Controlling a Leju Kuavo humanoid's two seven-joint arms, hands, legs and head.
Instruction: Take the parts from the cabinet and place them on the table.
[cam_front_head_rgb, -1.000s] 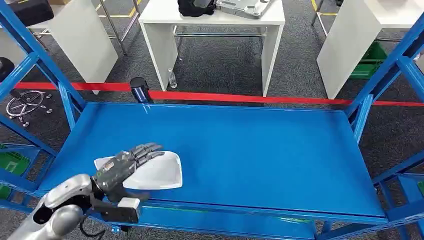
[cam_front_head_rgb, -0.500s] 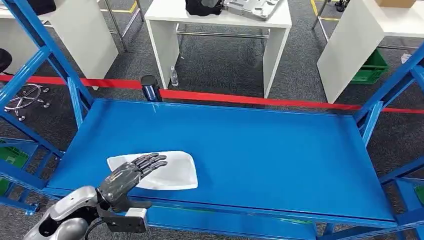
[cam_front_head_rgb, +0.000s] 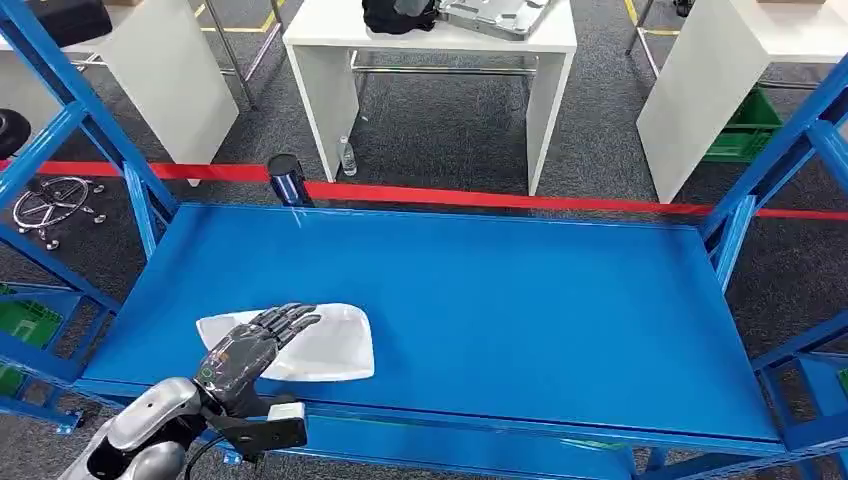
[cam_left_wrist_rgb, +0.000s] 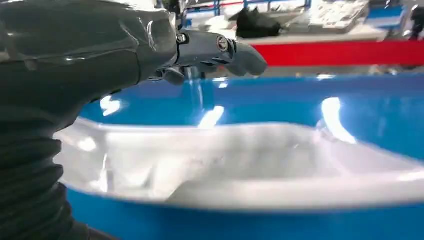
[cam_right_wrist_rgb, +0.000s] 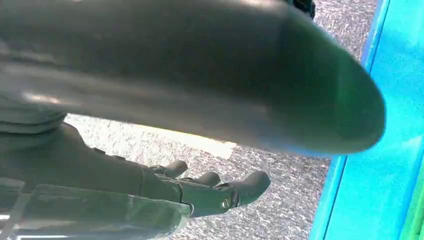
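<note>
The left robot hand lies over the near left part of the white part, with its dark fingers stretched forward and a little spread above the part's surface. In the left wrist view the fingers stay straight over the white part and do not close around it; the thumb is not clearly seen, so I cannot tell whether the hand really grips the part or only rests above it.

The white part is a flat, shallow moulded piece with rounded corners. It lies on the blue cabinet shelf, near the shelf's front edge and toward its left end. The other side of the shelf, to the right of the white part, is bare blue metal.

The right robot hand hangs above grey carpet, beside a blue edge of the cabinet. Its fingers are slightly bent and apart, and nothing is in them.

Beyond the shelf, behind the white part, a red barrier belt runs above the grey floor. Further behind it stands a white tabletop with a dark object and a grey tray-like piece on it.
</note>
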